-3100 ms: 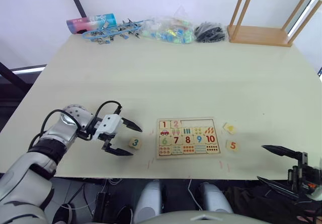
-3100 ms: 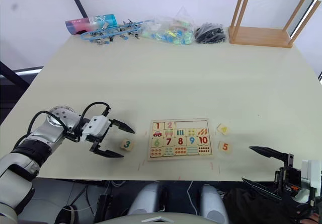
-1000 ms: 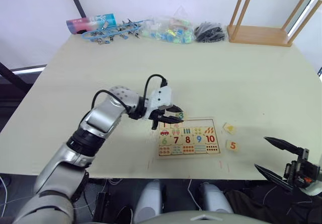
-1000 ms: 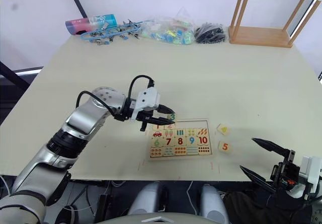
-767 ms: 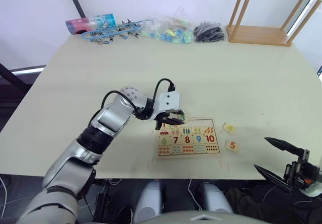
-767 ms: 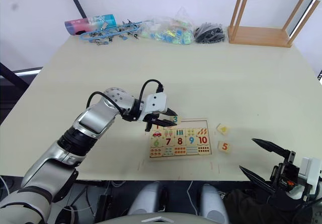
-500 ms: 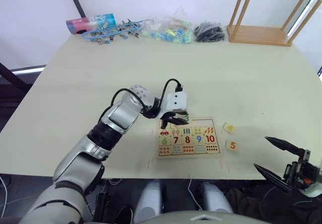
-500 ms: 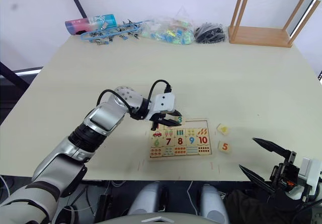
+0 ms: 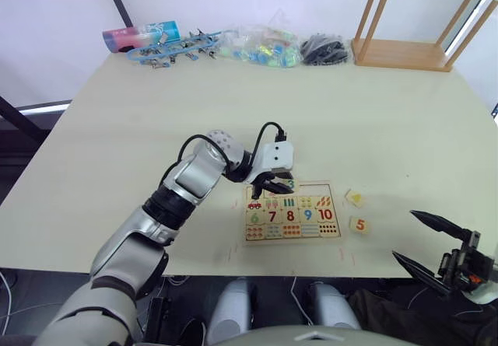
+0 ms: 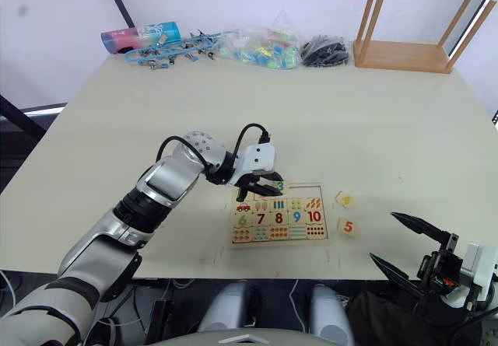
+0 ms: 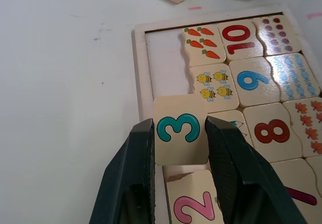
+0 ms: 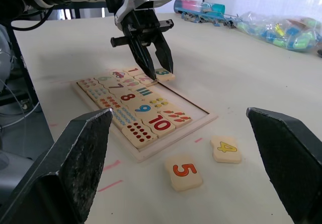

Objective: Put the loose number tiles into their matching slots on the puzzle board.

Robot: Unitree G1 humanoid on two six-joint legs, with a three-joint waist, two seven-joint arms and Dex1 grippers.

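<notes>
One tile, the 3 tile [image 11: 179, 134], sits pinched between the two black fingers of the left end effector [image 11: 178, 148], held over the far row of the puzzle board [image 9: 289, 211], just right of the seated 2 tile [image 11: 193, 204] and above the bare slots [image 11: 163, 70]. To the right of the board, the 4 tile [image 9: 355, 198] and 5 tile [image 9: 359, 224] lie loose on the tabletop [image 9: 373, 128]. Near the right edge, the right end effector [image 9: 433, 244] hangs with fingers spread wide, well apart from both tiles. Along the far edge lie a pink and blue tube [image 9: 142, 34], blue clips [image 9: 180, 47], bags of coloured pieces [image 9: 261, 48] and an upturned wooden stool [image 9: 408, 39].
</notes>
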